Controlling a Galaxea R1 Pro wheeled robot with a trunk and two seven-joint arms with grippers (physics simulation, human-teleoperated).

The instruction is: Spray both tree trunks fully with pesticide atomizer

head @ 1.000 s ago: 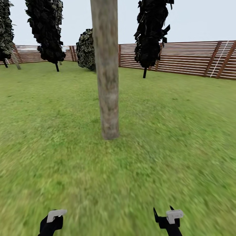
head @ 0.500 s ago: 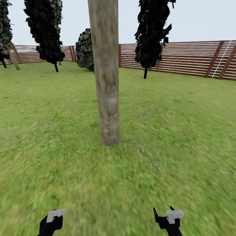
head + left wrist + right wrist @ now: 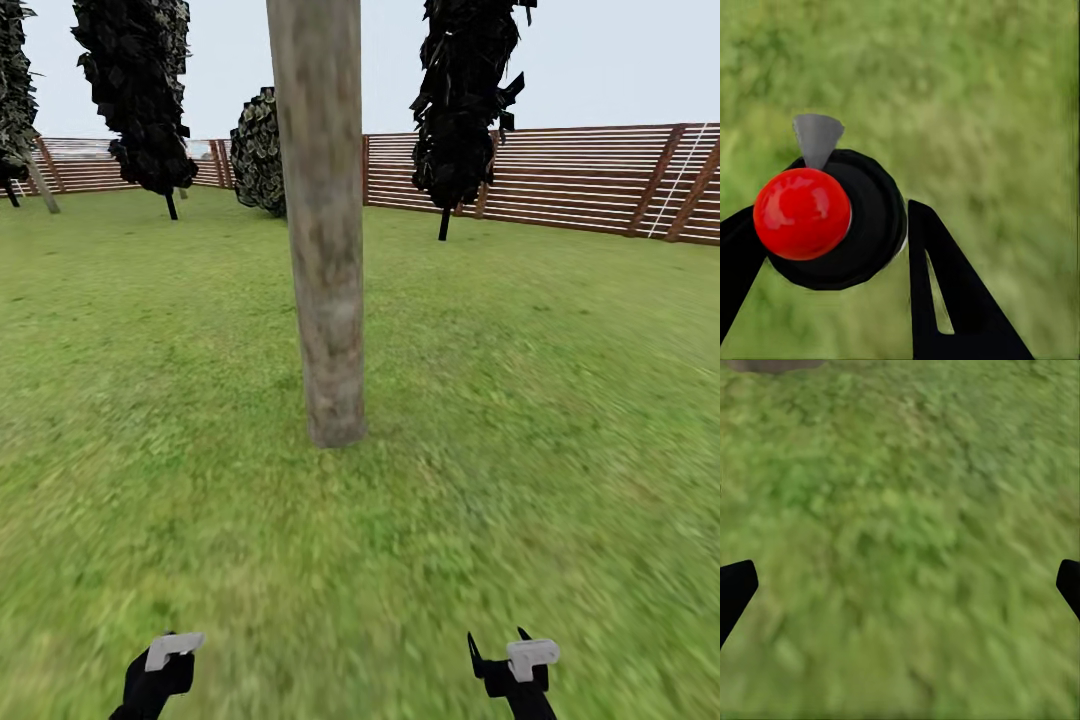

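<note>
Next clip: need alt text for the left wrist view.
The left tool grips a black atomizer with a round red cap and a grey nozzle, held between its black fingers over blurred green lawn.

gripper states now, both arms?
Left gripper: shut on the atomizer, red cap and grey nozzle showing.
Right gripper: open, empty, grass between the fingertips.

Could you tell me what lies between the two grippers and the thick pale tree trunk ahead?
In the head view, only bare green lawn separates the left gripper and right gripper from the thick grey-brown trunk.
</note>
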